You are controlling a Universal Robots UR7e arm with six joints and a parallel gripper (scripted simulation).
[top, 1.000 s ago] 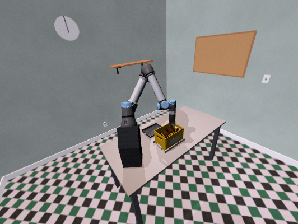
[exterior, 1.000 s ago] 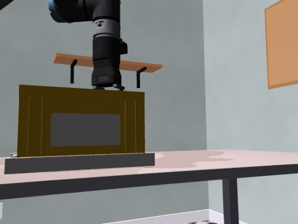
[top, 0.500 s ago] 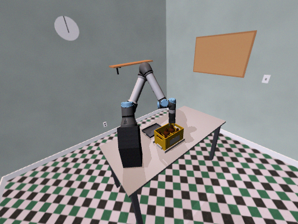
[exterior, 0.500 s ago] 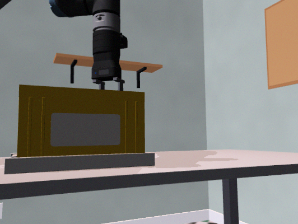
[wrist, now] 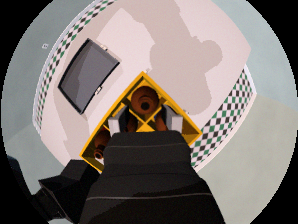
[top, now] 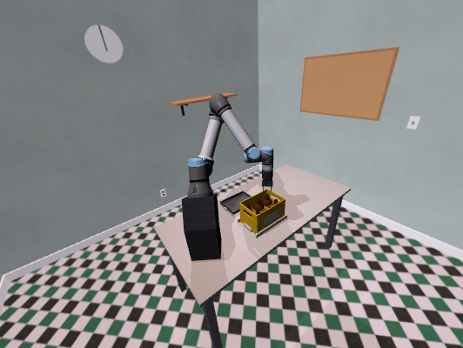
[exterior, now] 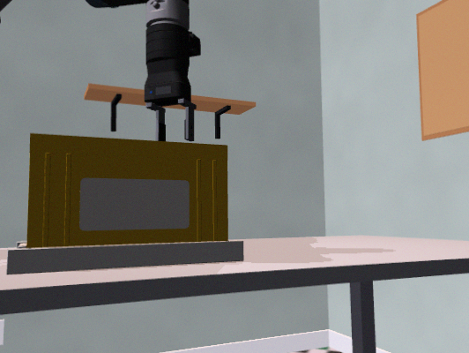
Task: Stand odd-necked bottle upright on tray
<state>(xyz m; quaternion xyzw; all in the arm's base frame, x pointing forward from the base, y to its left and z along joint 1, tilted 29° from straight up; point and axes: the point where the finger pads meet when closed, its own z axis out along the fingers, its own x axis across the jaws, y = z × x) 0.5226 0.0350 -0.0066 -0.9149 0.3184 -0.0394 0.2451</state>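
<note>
1. Walled in grey-green, with a green, black and pale checked floor point(top: 278, 304) below the pale tabletop point(top: 305, 187) point(exterior: 375, 249) point(wrist: 125, 30).
2. On the tabletop, seen upright and level: a yellow crate point(top: 261, 224) point(exterior: 132, 163) point(wrist: 143, 75), divided inside, with a grey panel point(exterior: 134, 204) on one long side and a low grey strip point(exterior: 123, 258) along its foot.
3. Inside the crate: brown, glossy, round-shouldered bottles, partly hidden by walls and tool. Clearest in the wrist view, one bottle point(wrist: 145, 96) near a corner, with a dark round mouth. Impossible to count all five, or to tell which neck differs.
4. Near the crate, apart from it: the dark, shallow, rimmed tray point(top: 235, 202) point(wrist: 90, 75), lying flat and bearing no bottle.
5. Above the crate, pointing down: the tool point(top: 267, 189) point(exterior: 175, 130) point(wrist: 145, 111), fully spread, gripping nothing, with fingertips near rim height.

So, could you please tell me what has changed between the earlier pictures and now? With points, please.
The arm has risen: its open fingers point(top: 267, 189) point(exterior: 174, 128), low at the crate's point(top: 262, 216) point(exterior: 132, 161) point(wrist: 172, 99) rim a second ago, now stand mostly above it in the exterior view, holding nothing. The crate and the tray point(top: 235, 202) point(wrist: 90, 75) look unmoved, and the tray carries no bottle.
</note>
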